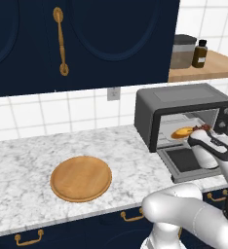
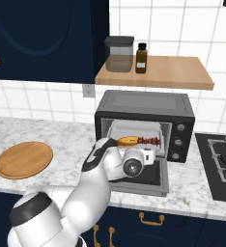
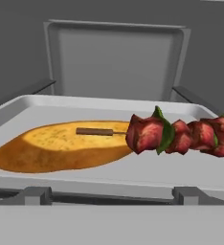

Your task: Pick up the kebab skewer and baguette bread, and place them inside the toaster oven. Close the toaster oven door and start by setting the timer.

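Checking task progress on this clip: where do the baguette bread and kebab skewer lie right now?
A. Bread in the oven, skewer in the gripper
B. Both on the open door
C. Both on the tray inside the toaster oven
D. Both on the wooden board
C: the baguette bread and kebab skewer rest on the metal tray inside the toaster oven, the skewer's stick end overlapping the bread.

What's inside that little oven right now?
On the metal tray in the toaster oven lie a golden baguette and a meat skewer, its stick end resting on the bread. Anything below the tray is hidden.
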Controlling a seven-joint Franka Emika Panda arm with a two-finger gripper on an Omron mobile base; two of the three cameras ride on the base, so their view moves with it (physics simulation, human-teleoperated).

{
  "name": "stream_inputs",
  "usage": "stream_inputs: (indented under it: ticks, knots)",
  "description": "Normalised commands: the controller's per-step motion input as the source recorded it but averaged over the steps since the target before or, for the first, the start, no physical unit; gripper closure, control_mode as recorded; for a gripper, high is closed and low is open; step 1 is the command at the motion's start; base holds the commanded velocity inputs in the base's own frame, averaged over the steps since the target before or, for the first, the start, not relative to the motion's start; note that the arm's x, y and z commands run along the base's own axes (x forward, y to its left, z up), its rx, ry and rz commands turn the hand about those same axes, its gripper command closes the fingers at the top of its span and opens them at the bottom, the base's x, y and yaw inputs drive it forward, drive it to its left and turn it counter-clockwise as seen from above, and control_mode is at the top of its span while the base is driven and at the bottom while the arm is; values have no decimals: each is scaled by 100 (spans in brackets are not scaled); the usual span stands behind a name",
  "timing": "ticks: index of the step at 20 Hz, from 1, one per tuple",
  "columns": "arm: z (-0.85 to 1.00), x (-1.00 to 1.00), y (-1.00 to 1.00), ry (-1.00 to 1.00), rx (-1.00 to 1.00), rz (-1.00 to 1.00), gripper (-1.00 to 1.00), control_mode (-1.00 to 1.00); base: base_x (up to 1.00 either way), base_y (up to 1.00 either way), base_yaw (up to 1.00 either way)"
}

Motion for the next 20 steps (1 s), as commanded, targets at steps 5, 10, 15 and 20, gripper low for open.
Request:
stream_inputs:
  ticks: [5,10,15,20]
  knots:
    - [0,18,0,0,0,2,-100,-100,0,0,0]
    - [0,22,0,0,0,0,-100,-100,0,0,0]
    - [0,27,0,0,0,0,-100,-100,0,0,0]
    - [0,26,0,0,0,0,-100,-100,0,0,0]
